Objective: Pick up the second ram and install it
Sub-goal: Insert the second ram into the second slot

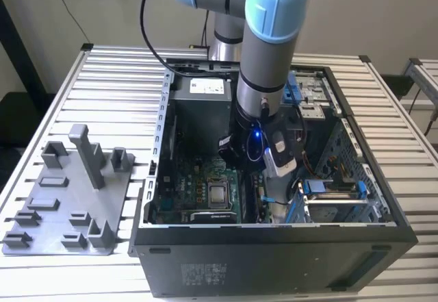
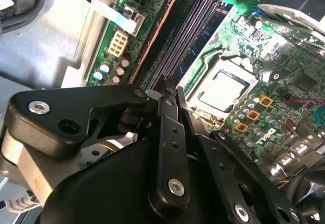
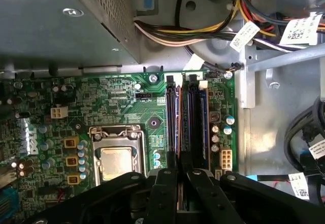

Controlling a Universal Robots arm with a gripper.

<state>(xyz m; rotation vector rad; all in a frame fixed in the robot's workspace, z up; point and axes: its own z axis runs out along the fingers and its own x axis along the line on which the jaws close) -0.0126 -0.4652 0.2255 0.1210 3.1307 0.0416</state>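
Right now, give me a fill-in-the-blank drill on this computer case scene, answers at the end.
1. The gripper hangs inside the open computer ____.
2. The gripper sits over the long black memory slots of the ____ motherboard.
3. The square metal processor socket lies ____ the memory slots.
4. On the slatted table, the holder tray at the exterior view's left is ____ in colour.

Missing words: case; green; beside; grey

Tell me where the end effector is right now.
The end effector is inside the open computer case, low over the long memory slots of the green motherboard, just to the exterior view's right of the processor socket.
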